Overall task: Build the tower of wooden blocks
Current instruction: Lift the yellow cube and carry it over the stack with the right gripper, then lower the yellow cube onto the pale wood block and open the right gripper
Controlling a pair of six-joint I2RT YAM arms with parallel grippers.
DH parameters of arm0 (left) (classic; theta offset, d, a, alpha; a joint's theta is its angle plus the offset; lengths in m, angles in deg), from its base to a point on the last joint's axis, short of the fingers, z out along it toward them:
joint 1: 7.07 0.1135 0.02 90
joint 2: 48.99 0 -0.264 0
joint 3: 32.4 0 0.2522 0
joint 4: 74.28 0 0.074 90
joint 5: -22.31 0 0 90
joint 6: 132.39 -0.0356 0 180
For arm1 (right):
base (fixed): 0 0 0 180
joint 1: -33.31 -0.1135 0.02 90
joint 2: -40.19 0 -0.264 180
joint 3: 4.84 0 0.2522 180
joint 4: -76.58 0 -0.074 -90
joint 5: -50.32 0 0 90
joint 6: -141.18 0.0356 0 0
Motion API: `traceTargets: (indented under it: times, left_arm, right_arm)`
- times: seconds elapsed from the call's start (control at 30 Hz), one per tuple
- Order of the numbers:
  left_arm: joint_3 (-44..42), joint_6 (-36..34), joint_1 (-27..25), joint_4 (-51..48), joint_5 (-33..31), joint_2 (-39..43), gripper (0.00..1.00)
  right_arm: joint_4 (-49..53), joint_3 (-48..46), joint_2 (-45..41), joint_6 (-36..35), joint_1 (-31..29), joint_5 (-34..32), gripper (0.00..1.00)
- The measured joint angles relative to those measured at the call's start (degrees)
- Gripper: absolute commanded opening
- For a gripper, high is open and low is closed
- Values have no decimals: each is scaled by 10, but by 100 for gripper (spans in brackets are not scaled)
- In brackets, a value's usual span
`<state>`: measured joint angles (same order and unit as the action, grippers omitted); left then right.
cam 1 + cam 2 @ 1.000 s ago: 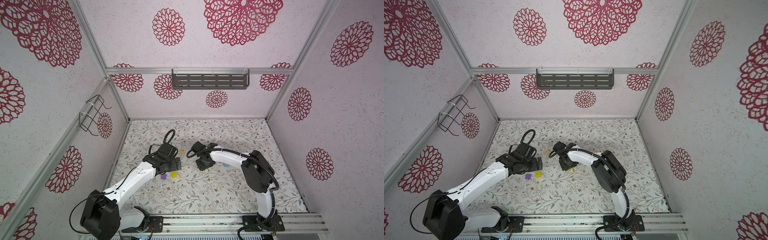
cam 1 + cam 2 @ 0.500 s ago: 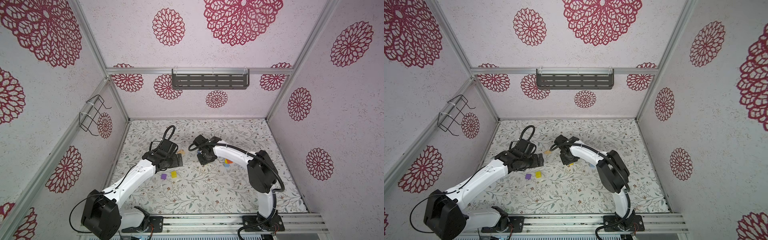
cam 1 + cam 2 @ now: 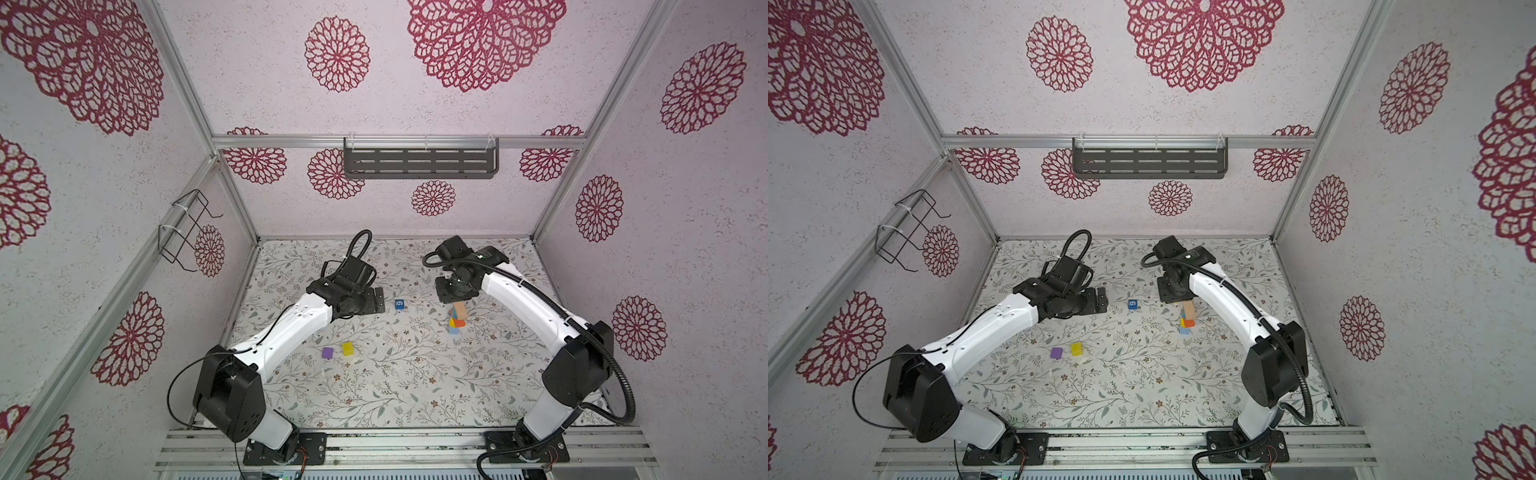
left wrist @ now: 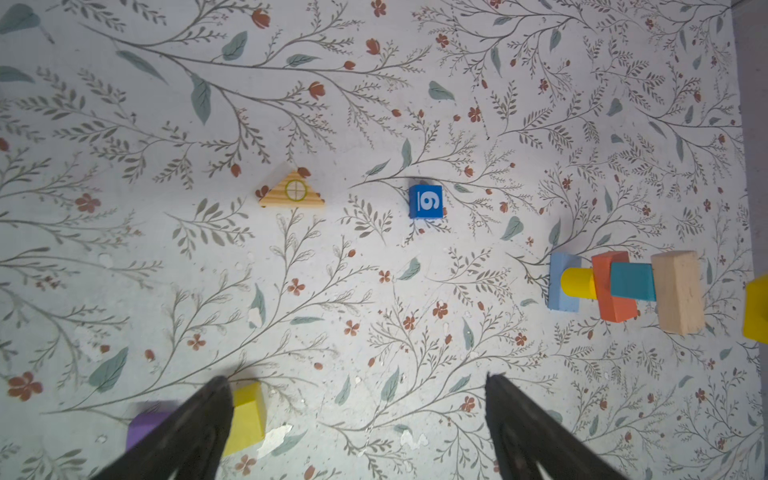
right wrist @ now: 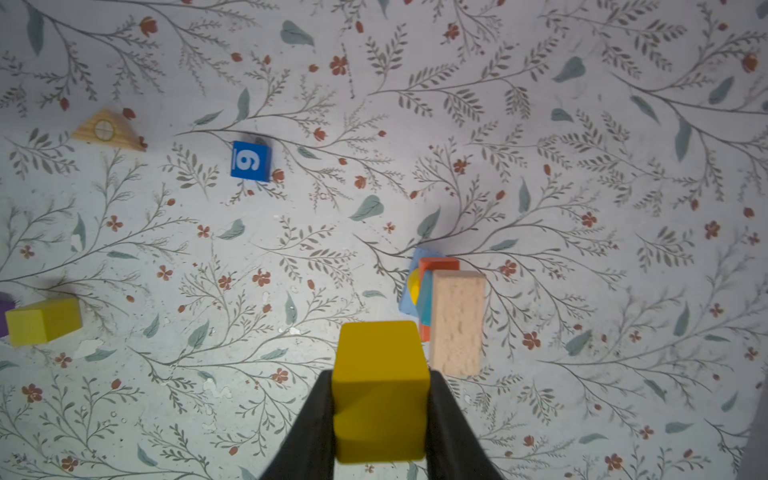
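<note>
The wood block tower [image 3: 457,318] [image 3: 1187,318] stands right of centre: light blue base, yellow cylinder, orange, teal, and a tan block [image 5: 457,320] on top. My right gripper [image 5: 380,390] is shut on a yellow block [image 5: 380,374] and hangs just above and beside the tower top [image 4: 677,291]. My left gripper [image 4: 357,378] is open with nothing between its jaws, high over the mat. A blue cube marked "6" [image 3: 399,304] [image 4: 425,201] lies between the two grippers. Loose yellow [image 3: 348,348] and purple [image 3: 327,353] cubes lie in front of the left gripper [image 3: 376,301].
A tan triangle block [image 4: 292,191] [image 5: 108,131] lies on the floral mat [image 3: 415,395], left of the blue cube. A dark shelf [image 3: 419,163] hangs on the back wall and a wire rack [image 3: 187,228] on the left wall.
My right arm has carried the yellow block from the middle of the mat to the right and back, over the tower. The left arm has shifted slightly toward the back.
</note>
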<state>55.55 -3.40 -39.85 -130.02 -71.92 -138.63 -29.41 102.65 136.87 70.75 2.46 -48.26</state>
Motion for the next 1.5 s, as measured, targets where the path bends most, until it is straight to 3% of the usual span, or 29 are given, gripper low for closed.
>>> traceTargets:
  times: [0.4, 1.5]
  left_arm:
    - [47, -6, -11, 7, 19, -70, 97]
    - [47, -22, -11, 7, 21, -76, 97]
  right_arm:
    - [11, -38, -11, -11, 56, 14, 31]
    - [-33, -52, 26, -25, 63, 24, 33]
